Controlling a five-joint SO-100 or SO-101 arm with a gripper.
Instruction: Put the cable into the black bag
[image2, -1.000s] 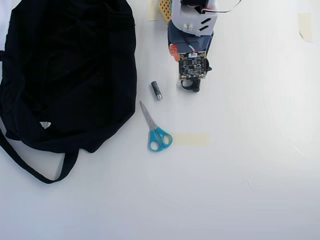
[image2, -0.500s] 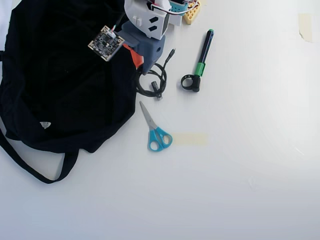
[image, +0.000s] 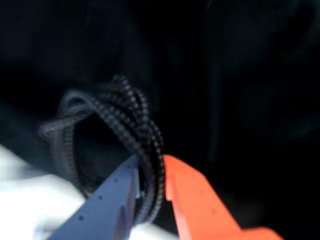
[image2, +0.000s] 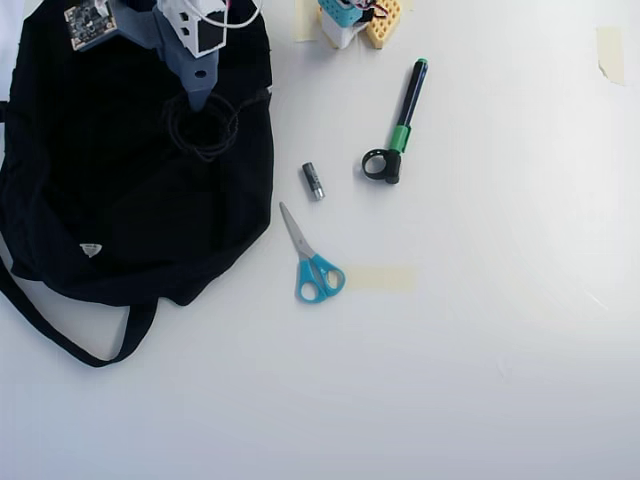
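The cable (image2: 205, 128), a thin black cord in a small round coil, hangs over the upper right part of the black bag (image2: 110, 190). My gripper (image2: 197, 98) is shut on it from above. In the wrist view the coil (image: 120, 120) is pinched between the blue finger (image: 112, 200) and the orange finger (image: 195, 200) of my gripper (image: 150, 164), with the bag's dark fabric (image: 240, 75) behind it. The bag is large and soft, with a small white tag (image2: 90, 249) and a long strap (image2: 60, 340).
On the white table to the right of the bag lie a small battery (image2: 314, 181), blue-handled scissors (image2: 310, 262), a black-and-green pen with a ring (image2: 402, 124) and a strip of tape (image2: 380, 278). The arm's base (image2: 355, 20) stands at the top edge.
The arm has swung left, from over the pen, past the bag's right edge, to above the bag. The cable passed over the battery and came with the gripper.
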